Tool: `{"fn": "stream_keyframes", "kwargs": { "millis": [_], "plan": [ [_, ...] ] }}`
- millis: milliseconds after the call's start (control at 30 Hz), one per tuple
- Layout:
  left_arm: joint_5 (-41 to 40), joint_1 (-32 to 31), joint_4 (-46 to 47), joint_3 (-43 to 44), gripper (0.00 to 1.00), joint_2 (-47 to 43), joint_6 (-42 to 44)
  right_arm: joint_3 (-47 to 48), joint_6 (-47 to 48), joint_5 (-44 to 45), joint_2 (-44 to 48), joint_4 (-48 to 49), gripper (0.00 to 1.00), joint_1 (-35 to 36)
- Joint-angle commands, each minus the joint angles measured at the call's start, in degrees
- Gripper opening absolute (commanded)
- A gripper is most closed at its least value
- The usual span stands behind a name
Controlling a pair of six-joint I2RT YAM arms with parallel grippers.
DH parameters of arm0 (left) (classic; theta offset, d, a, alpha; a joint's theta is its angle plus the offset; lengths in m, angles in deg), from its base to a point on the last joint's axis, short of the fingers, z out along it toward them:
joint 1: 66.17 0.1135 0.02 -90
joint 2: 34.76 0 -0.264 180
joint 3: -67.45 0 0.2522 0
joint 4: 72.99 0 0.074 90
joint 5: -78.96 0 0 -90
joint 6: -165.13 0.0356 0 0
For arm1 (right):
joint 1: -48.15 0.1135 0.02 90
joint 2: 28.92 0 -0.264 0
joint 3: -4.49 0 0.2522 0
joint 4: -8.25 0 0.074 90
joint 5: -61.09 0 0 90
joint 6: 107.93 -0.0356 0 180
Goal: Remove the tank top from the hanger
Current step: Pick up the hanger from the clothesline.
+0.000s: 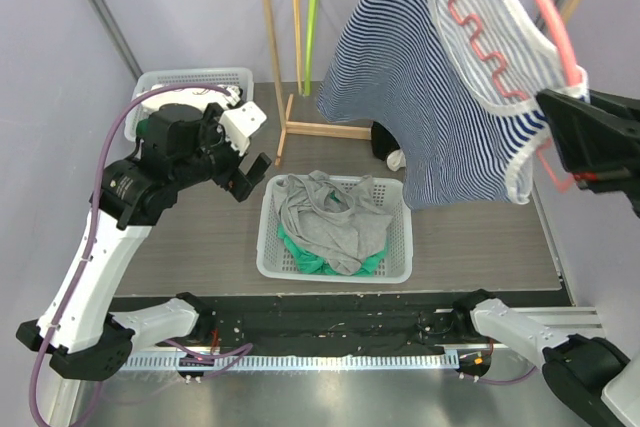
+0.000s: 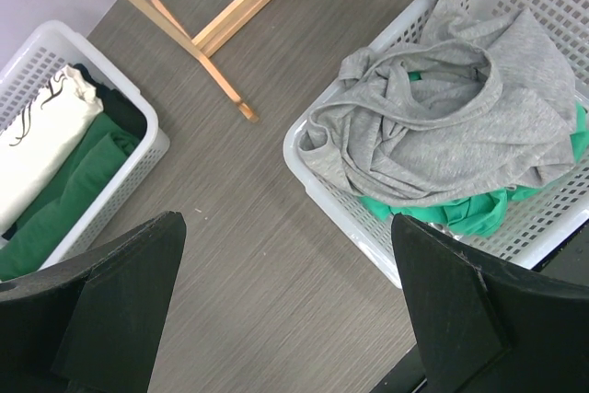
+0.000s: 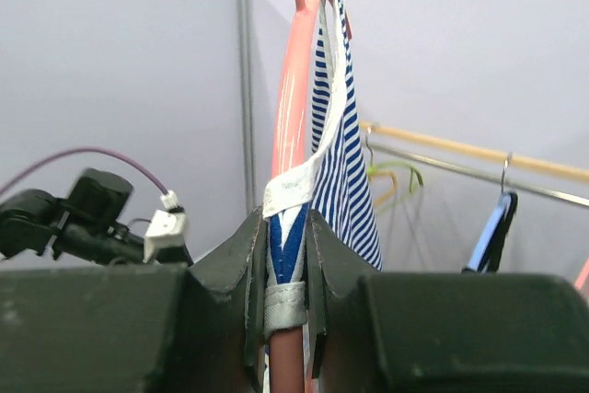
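Note:
The blue-and-white striped tank top (image 1: 430, 77) hangs on a coral-pink hanger (image 1: 548, 17) at the upper right of the top view. My right gripper (image 1: 556, 112) is shut on the hanger's lower end with the top's white-edged strap pinched in. In the right wrist view the jaws (image 3: 286, 227) clamp the hanger (image 3: 293, 89) and the striped cloth (image 3: 342, 163). My left gripper (image 1: 240, 157) hovers open over the table between two baskets, nothing between its fingers (image 2: 287, 223).
A white basket (image 1: 265, 237) with grey and green clothes sits mid-table, its rim (image 2: 296, 140) close to my left fingers. A second basket (image 1: 190, 77) of folded clothes stands at the back left. A wooden rack's foot (image 1: 320, 129) rests behind the first basket.

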Motion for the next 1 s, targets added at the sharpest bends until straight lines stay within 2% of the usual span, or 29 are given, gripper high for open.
{"fn": "stream_keyframes", "kwargs": {
  "millis": [0,633,767,967],
  "plan": [
    [0.94,0.53,2.07,2.50,1.00,-0.27,-0.76,1.09,-2.64,-3.69,-1.04,6.99,0.01,0.09],
    [2.35,0.79,0.67,3.90,1.00,-2.20,-0.85,-1.63,-3.79,-10.89,-6.93,7.52,0.01,0.18],
    [3.40,0.79,-0.74,6.19,1.00,-3.95,-0.93,-7.85,-3.00,-16.69,-5.87,5.07,0.01,0.18],
    [6.65,0.79,-0.23,6.99,1.00,-9.48,6.96,-20.15,-3.17,-24.25,0.10,5.84,0.01,0.18]
  ]
}}
